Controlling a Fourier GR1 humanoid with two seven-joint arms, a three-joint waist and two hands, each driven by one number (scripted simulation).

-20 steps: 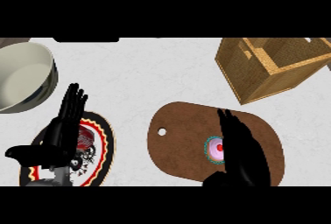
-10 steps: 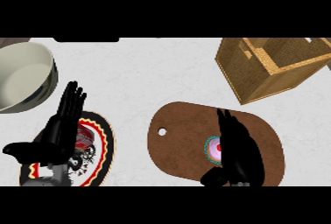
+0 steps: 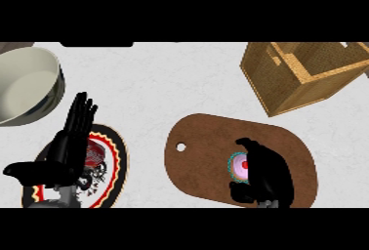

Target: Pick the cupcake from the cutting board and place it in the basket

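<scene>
A cupcake (image 3: 238,165) with pink icing and a red centre sits on the brown cutting board (image 3: 204,155), right of the board's middle. My right hand (image 3: 268,171) covers its right side. The fingers bend over the top of the cupcake and the thumb comes round below it, so only its left part shows. The wooden basket (image 3: 308,73) stands at the far right, tilted, beyond the board. My left hand (image 3: 67,152) rests open at the lower left, fingers straight and pointing away from me.
A round plate (image 3: 114,161) with a red, yellow and black pattern lies under the left hand. A large pale bowl (image 3: 23,87) stands at the far left. Bare white counter lies between the board and the basket.
The right hand's fingers, straight before, have curled down round the cupcake. The left hand has barely shifted.
</scene>
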